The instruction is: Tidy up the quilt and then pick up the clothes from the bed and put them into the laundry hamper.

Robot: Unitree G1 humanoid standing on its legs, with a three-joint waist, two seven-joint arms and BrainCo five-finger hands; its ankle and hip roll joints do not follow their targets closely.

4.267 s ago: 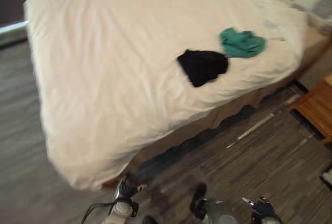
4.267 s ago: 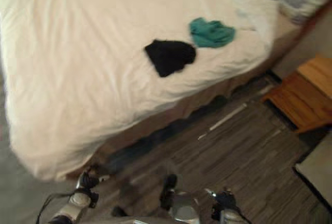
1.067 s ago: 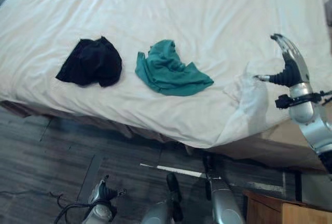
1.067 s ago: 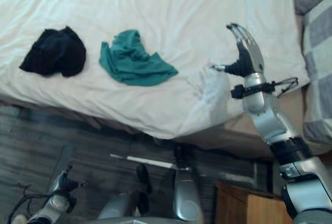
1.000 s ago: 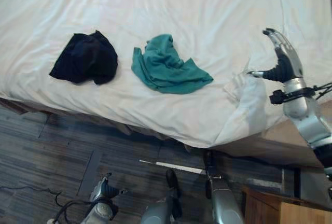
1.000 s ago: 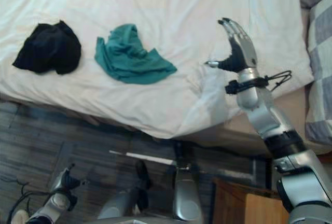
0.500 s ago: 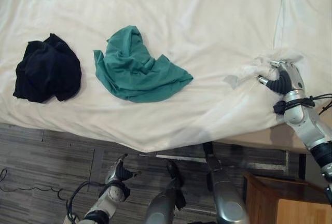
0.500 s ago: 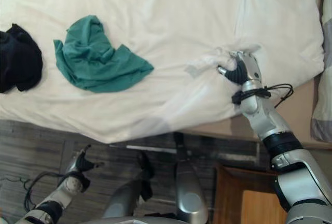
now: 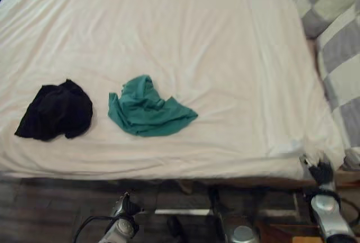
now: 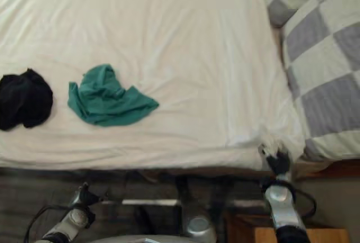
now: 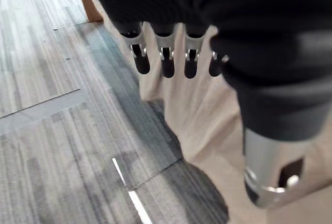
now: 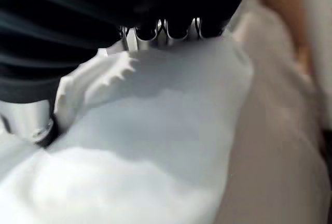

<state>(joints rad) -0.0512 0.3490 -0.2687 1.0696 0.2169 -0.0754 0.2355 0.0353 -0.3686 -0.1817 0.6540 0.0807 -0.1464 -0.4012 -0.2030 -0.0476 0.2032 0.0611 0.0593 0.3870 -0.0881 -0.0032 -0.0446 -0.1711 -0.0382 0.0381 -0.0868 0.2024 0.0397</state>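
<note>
- In the eye views the white quilt (image 9: 185,57) is seen spread nearly flat over the bed, with soft creases. A black garment (image 9: 55,111) and a green garment (image 9: 147,108) lie crumpled on it near the front edge, close together but apart.
- Checked pillows (image 10: 318,68) are seen at the head of the bed.
- The right robot hand (image 10: 274,160) is seen at the quilt's near corner. In its wrist view the fingers (image 12: 179,28) are curled over a bunched fold of quilt, clamped on it.
- In the left wrist view the left robot hand (image 11: 171,58) is shown over the wooden floor (image 11: 46,130) beside the bed skirt, fingers relaxed and apart, holding nothing.
</note>
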